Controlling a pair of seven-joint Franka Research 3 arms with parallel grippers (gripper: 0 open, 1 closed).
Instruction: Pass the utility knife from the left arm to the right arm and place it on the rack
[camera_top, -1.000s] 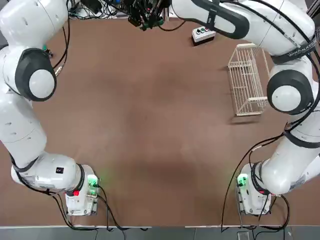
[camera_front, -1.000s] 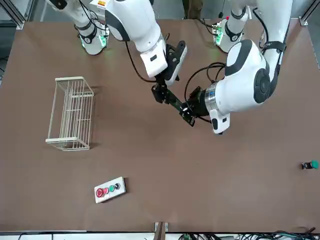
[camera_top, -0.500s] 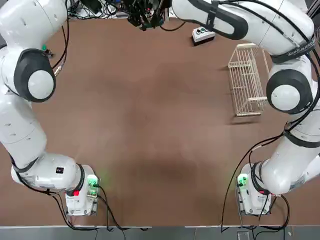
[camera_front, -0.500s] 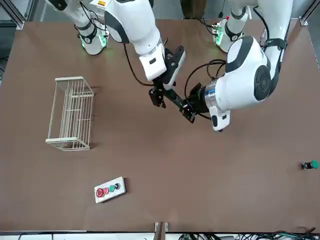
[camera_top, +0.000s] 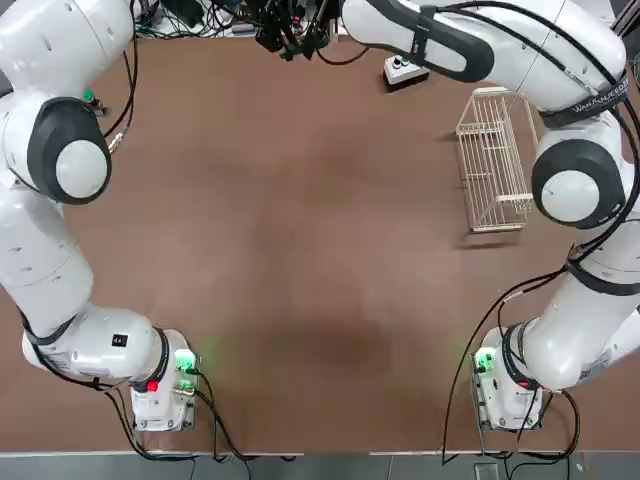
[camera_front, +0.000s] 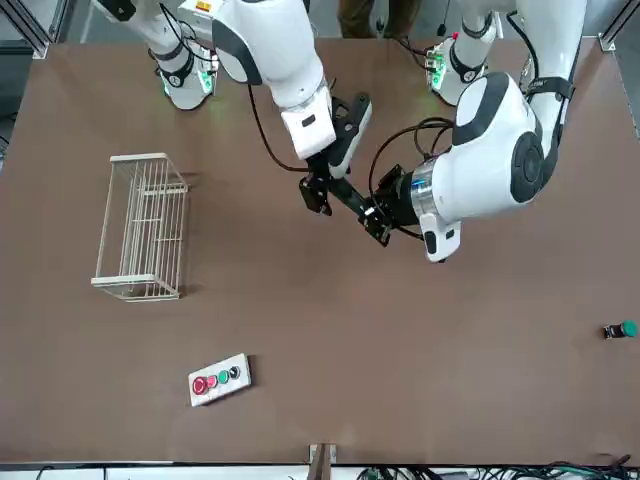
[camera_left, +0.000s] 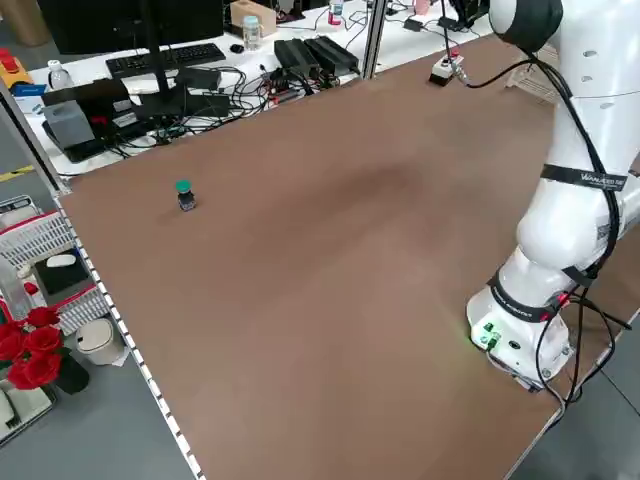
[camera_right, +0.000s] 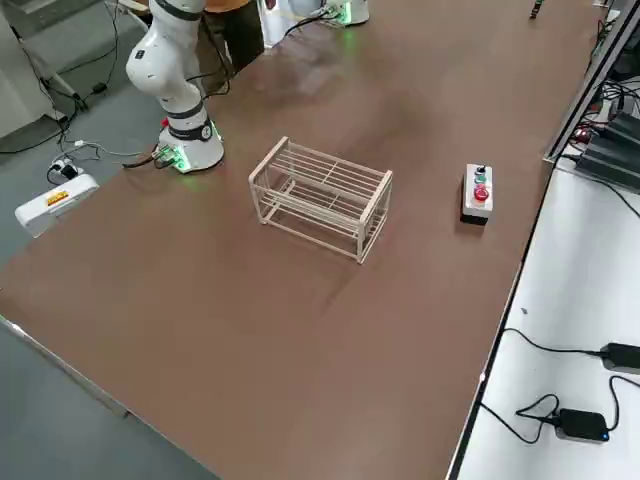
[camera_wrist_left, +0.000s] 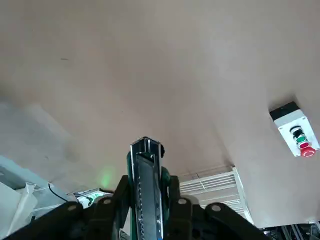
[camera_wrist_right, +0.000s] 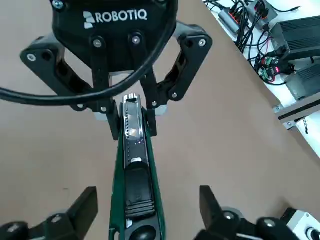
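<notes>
Above the table (camera_front: 330, 350), both grippers have seemingly shifted slightly: the right gripper (camera_wrist_right: 149, 200) spread, the left gripper (camera_wrist_right: 132, 127) pinching the utility knife (camera_wrist_right: 137, 185).

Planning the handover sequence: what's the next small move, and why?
I'd close the right arm's black two-finger claw on the green-and-black utility knife, keeping the left claw shut. The right jaws stand open either side of the handle, apparently lined up, and only the left claw grips the knife, near its metal end.

Brown table (camera_front: 400, 370), rack (camera_front: 142, 228) (white) atop
</notes>
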